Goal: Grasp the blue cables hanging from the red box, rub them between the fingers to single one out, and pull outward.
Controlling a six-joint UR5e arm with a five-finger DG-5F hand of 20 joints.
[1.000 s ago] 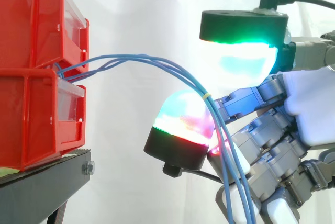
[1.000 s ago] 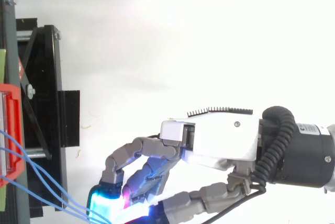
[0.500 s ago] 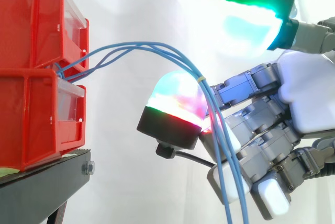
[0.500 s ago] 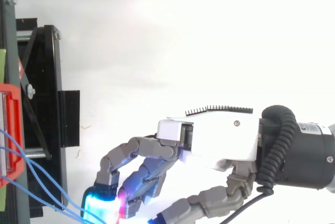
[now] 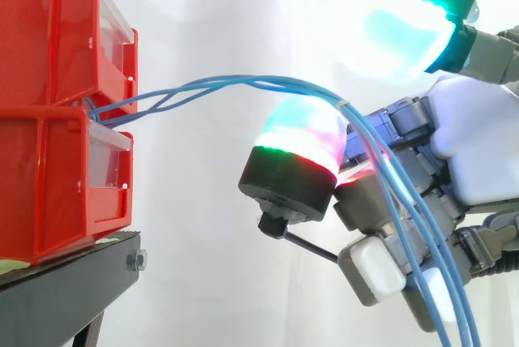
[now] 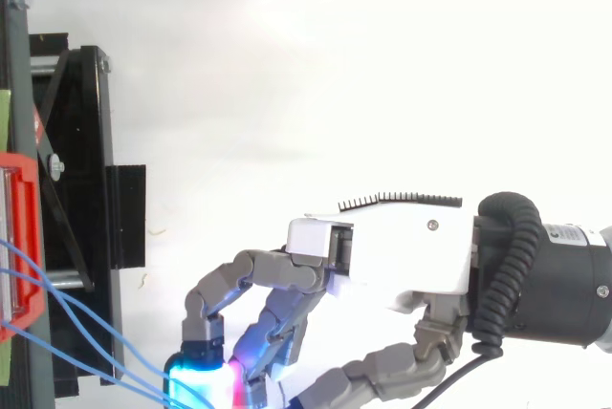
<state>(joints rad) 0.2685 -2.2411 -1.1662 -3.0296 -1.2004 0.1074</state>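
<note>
The blue cables [image 5: 243, 86] come out of the red box [image 5: 49, 39] on the left and bend over to the hand [image 5: 478, 152] on the right. Its fingers [image 5: 296, 140] and thumb stand apart, and the bunch lies loosely across the fingers, likely so they can rub one cable free. Below the hand, the cables hang loose.

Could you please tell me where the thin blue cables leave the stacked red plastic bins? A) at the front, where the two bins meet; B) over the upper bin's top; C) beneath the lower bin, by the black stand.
A: the thin blue cables emerge at the seam between the two stacked red plastic bins, then arc across to the hand.
</note>
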